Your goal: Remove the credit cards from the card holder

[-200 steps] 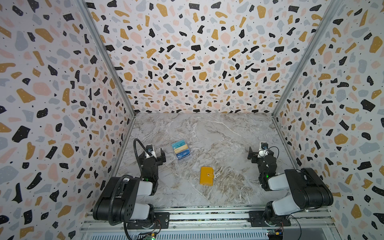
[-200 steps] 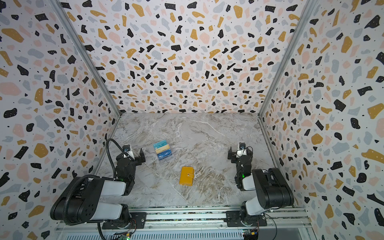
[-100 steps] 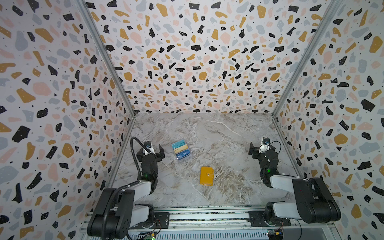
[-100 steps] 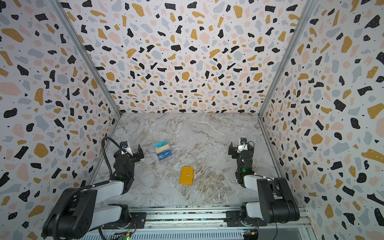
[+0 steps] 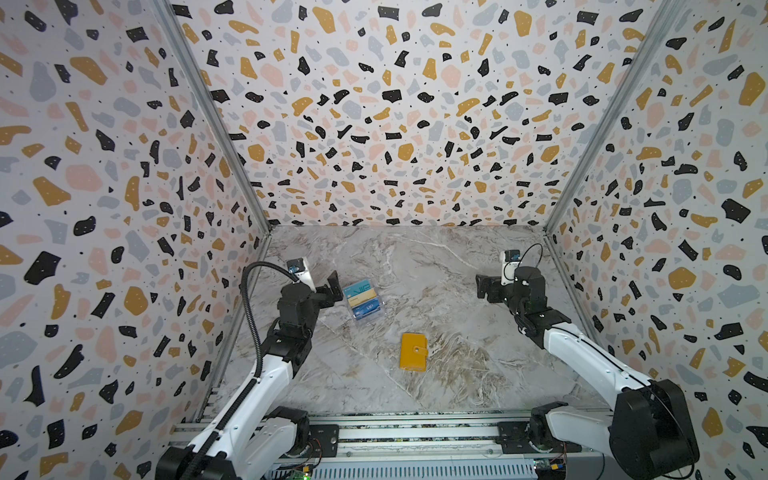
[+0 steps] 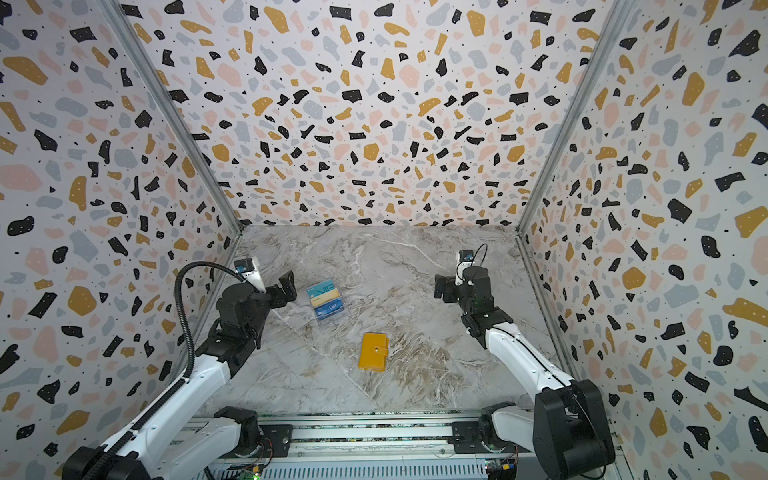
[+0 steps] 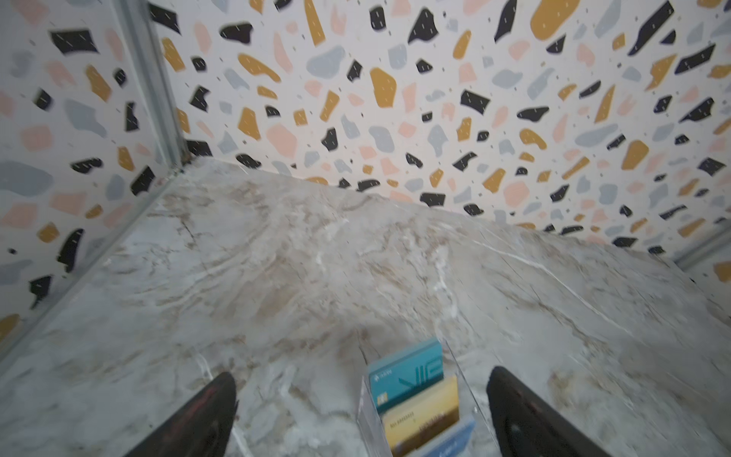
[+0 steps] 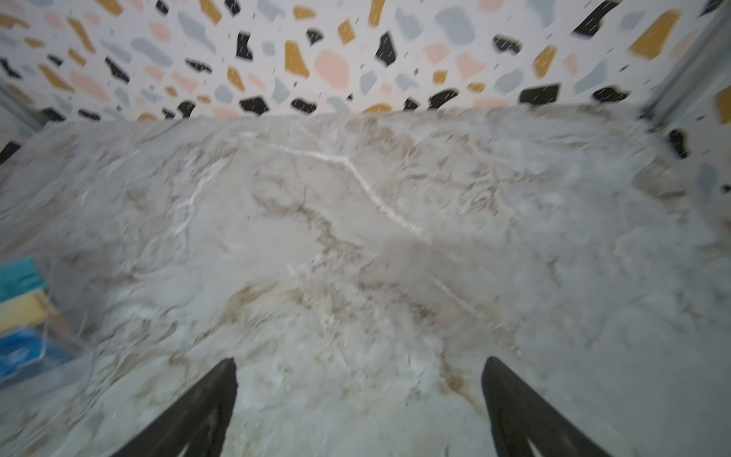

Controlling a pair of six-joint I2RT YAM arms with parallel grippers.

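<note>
Currently both arms stand extended over the marble tabletop point(image 5: 436, 266), whereas a second ago I had them folded back near the base rail; this is the change to note. Left gripper point(image 5: 332, 289): jaws spread wide, empty, now high above the tabletop, with no contact that I can make out. In the left wrist view the holder shows in the gap between the two fingers, close to one of them. Right gripper point(image 5: 483, 287): jaws likewise spread, empty, well apart from the holder on its opposite side. The credit cards point(image 5: 362, 296) sit in the clear tiered holder, teal on the far tier, beige-gold in the middle, dark blue nearest the rail; none is out yet. A closed yellow wallet point(image 5: 412, 351) lies nearer the rail, untouched. My judgement: the approach is still at an early stage and extraction has not begun. Next I must set the left jaws over a single card edge and steady the light holder so that it neither tips nor slides
</note>
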